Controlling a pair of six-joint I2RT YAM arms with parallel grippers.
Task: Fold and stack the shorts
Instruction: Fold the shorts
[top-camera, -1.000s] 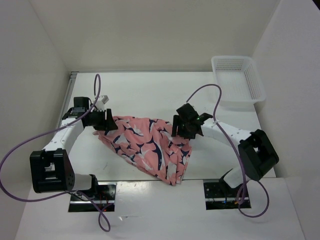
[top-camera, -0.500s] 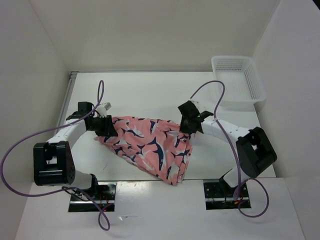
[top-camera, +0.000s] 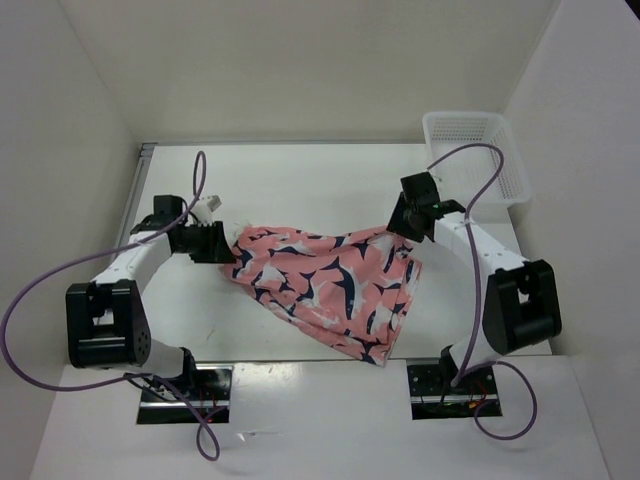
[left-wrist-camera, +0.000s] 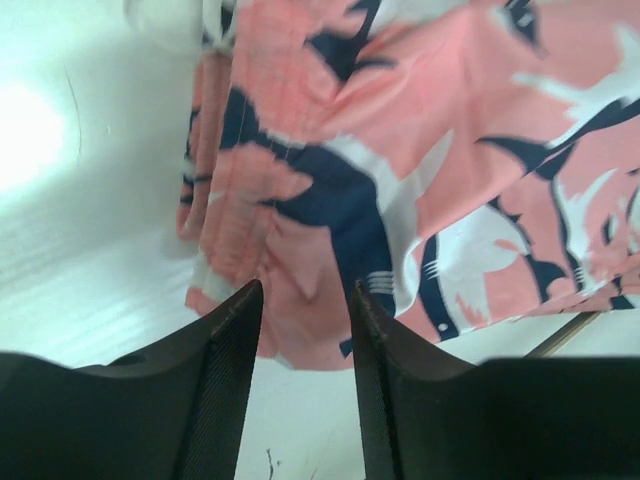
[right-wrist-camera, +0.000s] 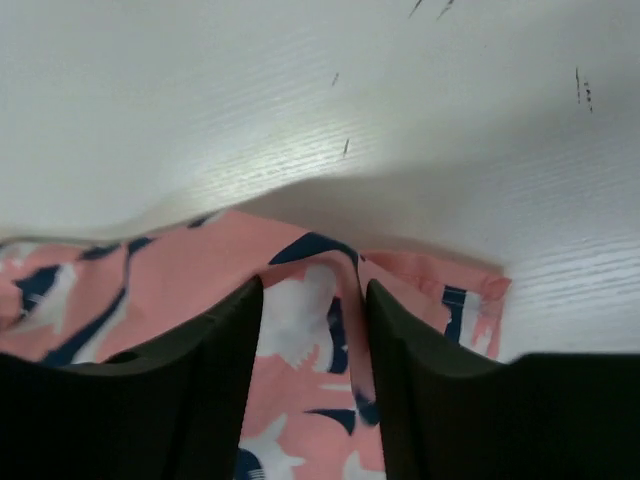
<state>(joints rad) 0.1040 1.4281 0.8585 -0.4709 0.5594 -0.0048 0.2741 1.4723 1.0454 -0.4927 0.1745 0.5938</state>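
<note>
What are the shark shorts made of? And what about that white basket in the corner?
The shorts look like soft, thin cloth with a dull, printed surface: they wrinkle, sag and bunch into folds. Which fibre it is cannot be told. The basket is probably hard white plastic: its walls are a stiff grid of small holes that holds its shape.

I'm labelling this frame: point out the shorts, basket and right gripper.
shorts (top-camera: 325, 285): top view, middle of the cloth.
basket (top-camera: 513, 165): top view, its right wall.
right gripper (right-wrist-camera: 312, 292): right wrist view, between its fingertips.
</note>
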